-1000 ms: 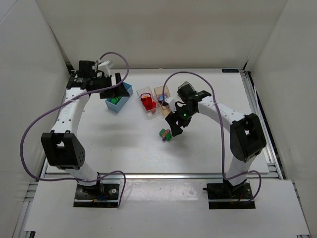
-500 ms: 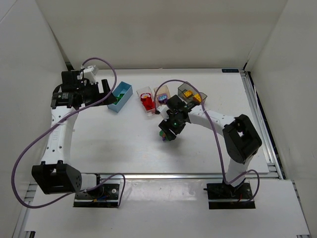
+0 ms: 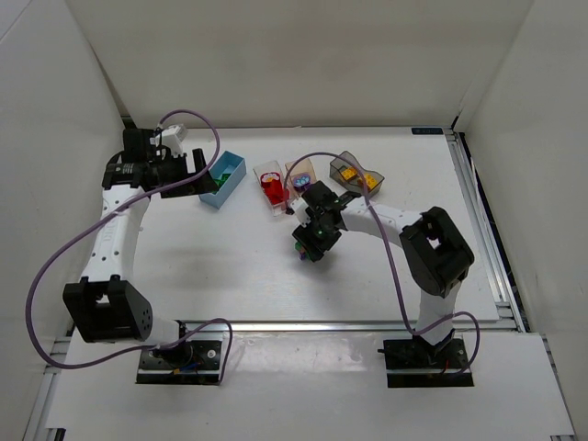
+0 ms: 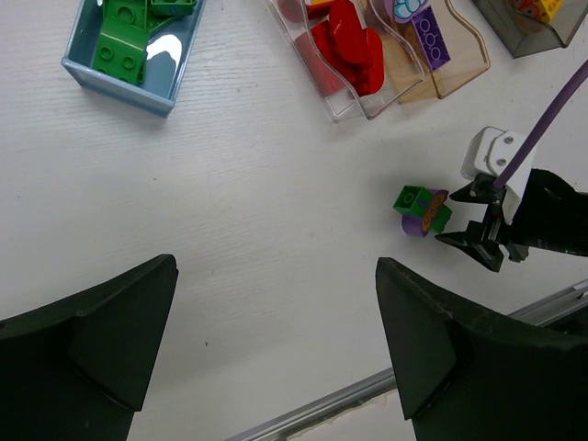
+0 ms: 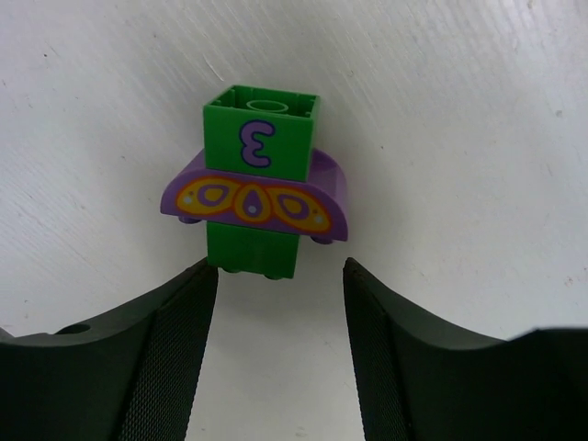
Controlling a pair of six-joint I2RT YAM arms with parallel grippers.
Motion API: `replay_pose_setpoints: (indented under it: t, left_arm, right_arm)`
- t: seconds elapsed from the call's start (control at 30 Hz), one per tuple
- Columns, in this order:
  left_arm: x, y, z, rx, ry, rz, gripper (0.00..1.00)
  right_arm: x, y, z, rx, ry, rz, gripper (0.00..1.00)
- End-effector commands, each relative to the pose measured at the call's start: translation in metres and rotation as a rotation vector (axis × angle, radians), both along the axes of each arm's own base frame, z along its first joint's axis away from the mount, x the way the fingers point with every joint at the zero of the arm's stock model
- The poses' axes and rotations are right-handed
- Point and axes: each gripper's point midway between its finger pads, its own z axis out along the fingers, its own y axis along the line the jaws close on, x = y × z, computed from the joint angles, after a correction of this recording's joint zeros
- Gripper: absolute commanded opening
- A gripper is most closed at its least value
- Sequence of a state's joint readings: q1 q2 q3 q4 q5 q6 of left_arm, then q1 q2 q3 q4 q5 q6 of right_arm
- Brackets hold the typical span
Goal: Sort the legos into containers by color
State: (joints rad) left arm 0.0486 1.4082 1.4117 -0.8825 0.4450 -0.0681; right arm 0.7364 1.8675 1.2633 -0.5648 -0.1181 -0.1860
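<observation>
A green lego marked 3 with a purple butterfly piece across it (image 5: 259, 188) lies on the table, also seen from above (image 3: 299, 245) and in the left wrist view (image 4: 423, 209). My right gripper (image 5: 280, 271) is low over the table with the lego's near end just at its fingertips; the jaws are apart and grip nothing. My left gripper (image 4: 276, 266) hangs wide open and empty just left of the light blue container (image 3: 225, 180). That container (image 4: 129, 55) holds green legos.
The clear container (image 4: 344, 83) holds red legos. The peach container (image 4: 450, 64) holds purple ones and the grey container (image 4: 528, 23) yellow ones. They stand in a row (image 3: 272, 188) behind the right gripper (image 3: 310, 241). White walls enclose the table.
The right gripper came down and left onto the green and purple lego and its jaws narrowed. The left gripper drew back leftward from above the blue container, still open.
</observation>
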Motion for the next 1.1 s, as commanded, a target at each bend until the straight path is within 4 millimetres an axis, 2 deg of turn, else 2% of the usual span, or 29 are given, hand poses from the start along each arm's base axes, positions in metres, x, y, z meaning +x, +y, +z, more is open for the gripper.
replay_pose_setpoints:
  t: [0.0, 0.3, 0.5, 0.63, 0.83, 0.87, 0.93, 1.0, 1.07]
  left_arm:
    - [0.006, 0.001, 0.017, 0.010, -0.052, -0.006, 1.00]
    - [0.008, -0.001, 0.012, -0.004, -0.036, -0.009, 0.99]
    - [0.011, 0.001, 0.011, 0.005, -0.037, -0.003, 0.99]
    - [0.012, 0.000, 0.011, 0.004, -0.036, -0.008, 0.99]
    - [0.016, -0.003, 0.009, -0.008, -0.032, -0.024, 0.99]
    - [0.015, -0.006, 0.010, -0.022, -0.032, -0.037, 0.99]
    - [0.014, -0.009, 0.009, -0.041, -0.026, -0.050, 0.99]
    - [0.011, -0.012, 0.006, -0.059, -0.012, -0.059, 0.99]
    - [0.009, -0.014, 0.003, -0.068, -0.003, -0.064, 1.00]
  right_arm:
    - [0.009, 0.014, 0.010, 0.042, -0.041, -0.005, 0.61]
    - [0.011, 0.023, 0.013, 0.054, -0.030, -0.012, 0.61]
    - [0.014, 0.028, 0.010, 0.063, -0.020, -0.028, 0.55]
    - [0.016, 0.030, 0.005, 0.056, -0.013, -0.033, 0.47]
    - [0.014, 0.025, -0.001, 0.038, -0.010, -0.016, 0.28]
    - [0.015, 0.024, -0.001, 0.040, -0.012, -0.014, 0.22]
    - [0.016, 0.021, -0.002, 0.036, -0.011, -0.021, 0.19]
    - [0.016, 0.019, -0.001, 0.043, -0.010, -0.025, 0.22]
    - [0.020, 0.018, 0.005, 0.050, -0.037, -0.031, 0.32]
